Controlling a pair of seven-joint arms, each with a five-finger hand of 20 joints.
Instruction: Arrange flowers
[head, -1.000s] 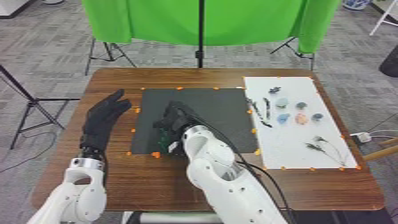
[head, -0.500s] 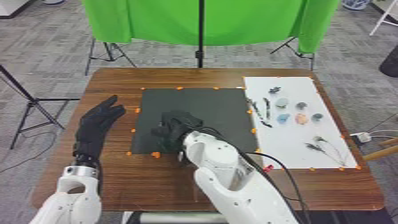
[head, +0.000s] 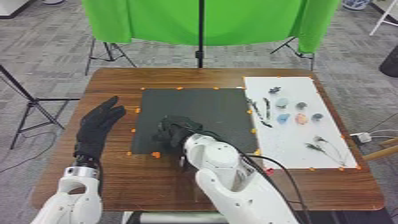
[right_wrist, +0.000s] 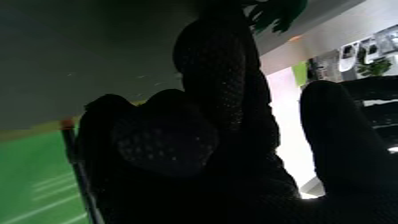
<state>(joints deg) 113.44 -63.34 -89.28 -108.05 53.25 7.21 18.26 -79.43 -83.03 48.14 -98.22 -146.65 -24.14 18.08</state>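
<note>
On the brown wooden table (head: 115, 80) lie 2 flat rectangles: 1 dark mat (head: 195, 102), centre of the frame, and 1 white sheet (head: 284, 150), right of the frame, both edged with small orange bits.

The flowers are spread on the white sheet. 5 are compact, roundish heads: 1 pale teal head (head: 282, 103), 1 blue head (head: 282, 118), 1 peach head (head: 301, 119) and 2 greyish heads (head: 302, 105). Above them is 1 small dark sprig (head: 274, 90). Along the sheet's left side are at least 2 narrow, dark, knobbly twigs (head: 267, 107). Lower down are at least 2 thin-stemmed sprigs (head: 314, 146) with tufted tips, their stems slanting to the lower right.

2 hard, white arms wear black fabric gloves. The left hand (head: 99, 122), left of the frame, is open, over bare wood beside the mat. The right hand (head: 182, 129) is over the mat's lower left; whether it is open, closed or gripping anything, I cannot tell. The right wrist view has 1 green, jagged-edged piece (right_wrist: 280, 12) near the glove.
</note>
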